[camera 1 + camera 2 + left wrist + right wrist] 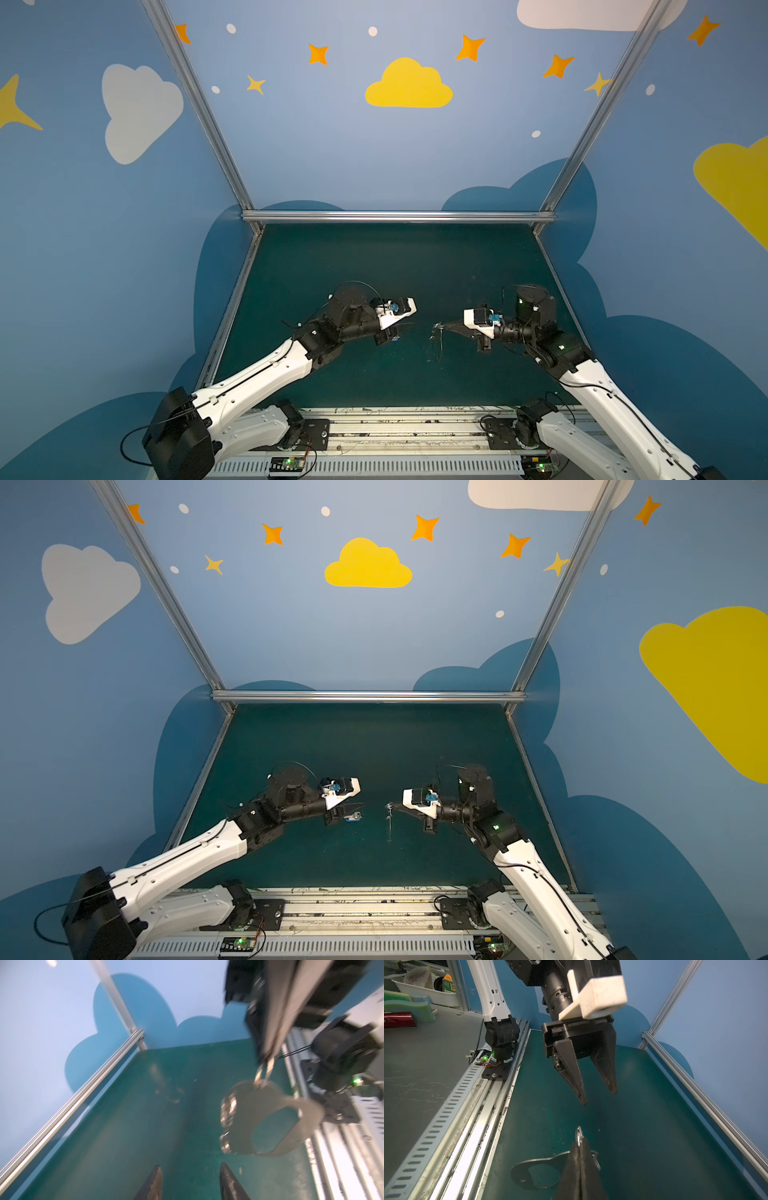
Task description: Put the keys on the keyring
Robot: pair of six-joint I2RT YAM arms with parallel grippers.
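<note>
looking down in both top views, the two arms are facing each other low over the green mat (374,270), their tips near one another but apart. the right gripper (579,1146) is showing its fingers pressed tight together. in the left wrist view it is pinching a thin silver loop on the edge of the keyring (243,1124). the grey plate is hanging below that pinch, its oblong slot letting the green show through. small shiny rings (228,1109) are dangling along one edge of the plate.

in the right wrist view a slim silver sliver with a bluish glint is poking out just past the closed tips, and that is reading as the same loop it is pinching. in the top views the plate is showing edge-on, a thin line dropping from the right fingertips, too fine for any detail.

the left gripper (599,1098) is standing with its fingers spread and nothing between them, pointing toward the keyring across a strip of bare mat. the left wrist view is coming through blurred.
</note>
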